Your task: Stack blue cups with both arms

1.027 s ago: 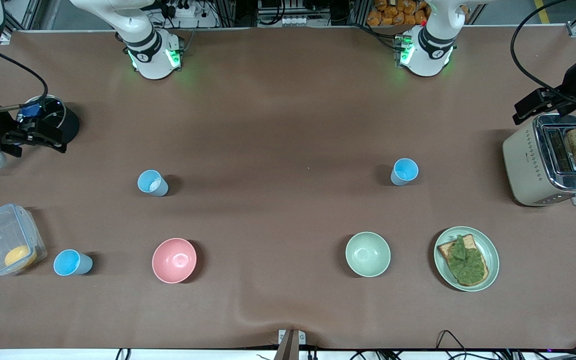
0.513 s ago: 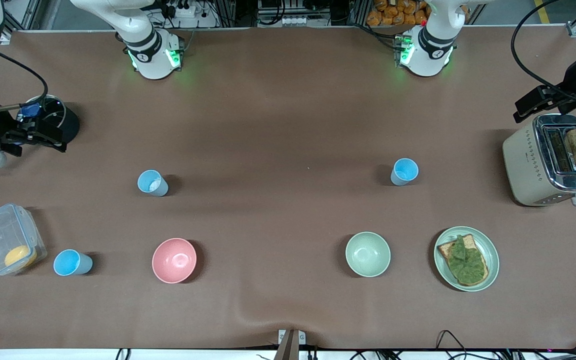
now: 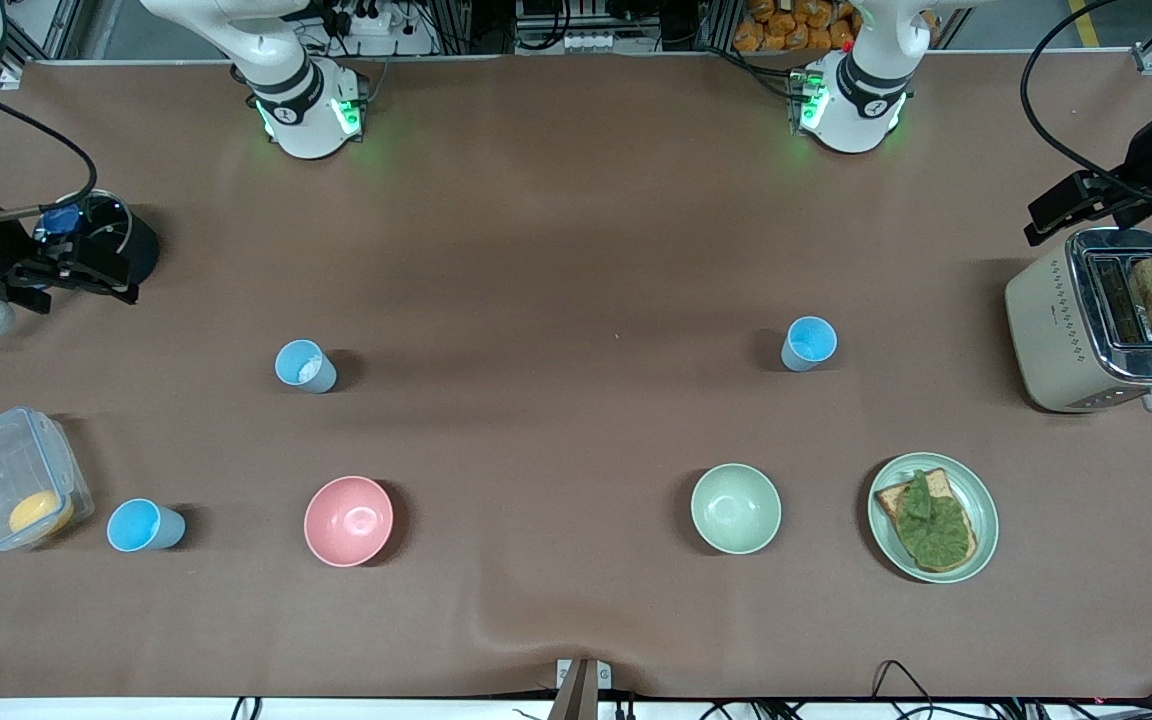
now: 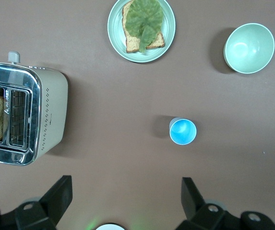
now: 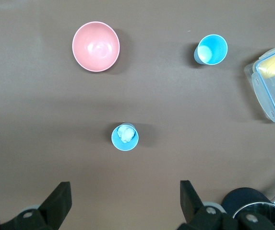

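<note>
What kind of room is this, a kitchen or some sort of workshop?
Probably a robotics lab staged as a kitchen: two white jointed robot arms bolted along a brown-covered table, with a cream-and-chrome toaster and small light-blue plastic cups set out, and cables and metal framing at the edges.

Both arms leave the front view at its top edge above their green-lit bases, so their upper links are cut off. In each wrist view only the 2 fingertips [image 4: 60,194] of the left gripper [image 4: 125,191] and of the right gripper [image 5: 124,194] clear the frame's edge. The clear container [image 5: 271,81] is cropped in the right wrist view.
</note>
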`<state>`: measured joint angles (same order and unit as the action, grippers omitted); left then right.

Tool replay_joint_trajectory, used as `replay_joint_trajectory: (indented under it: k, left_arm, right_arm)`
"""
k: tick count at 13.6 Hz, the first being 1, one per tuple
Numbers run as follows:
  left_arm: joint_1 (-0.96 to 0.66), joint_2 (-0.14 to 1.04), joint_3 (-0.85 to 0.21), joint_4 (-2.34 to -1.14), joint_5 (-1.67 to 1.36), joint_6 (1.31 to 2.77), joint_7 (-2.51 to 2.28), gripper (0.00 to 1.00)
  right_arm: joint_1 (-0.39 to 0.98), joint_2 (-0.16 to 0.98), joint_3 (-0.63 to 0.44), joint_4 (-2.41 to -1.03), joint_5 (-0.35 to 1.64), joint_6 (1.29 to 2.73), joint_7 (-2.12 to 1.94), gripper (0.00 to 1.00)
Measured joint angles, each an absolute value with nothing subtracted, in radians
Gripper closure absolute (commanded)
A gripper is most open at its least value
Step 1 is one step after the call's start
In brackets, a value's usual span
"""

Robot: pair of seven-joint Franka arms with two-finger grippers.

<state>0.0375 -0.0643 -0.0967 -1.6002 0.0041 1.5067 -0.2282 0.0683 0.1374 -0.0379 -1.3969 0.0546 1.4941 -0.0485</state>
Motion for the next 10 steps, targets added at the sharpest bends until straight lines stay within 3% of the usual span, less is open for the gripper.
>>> replay_joint_trajectory:
  k: [6,10]
  left_arm:
    - [0.038,-0.064,-0.096,-1.6,0.004,1.507,-0.228,0.0]
    - [0.038,-0.064,-0.096,-1.6,0.004,1.507,-0.228,0.0]
  right_arm:
    - [0.046,0.141,-0.042,-1.499,0.168,1.562,-0.05,0.0]
    - [0.051,0.132,-0.03,-1.66,0.139,1.759,-0.051,0.0]
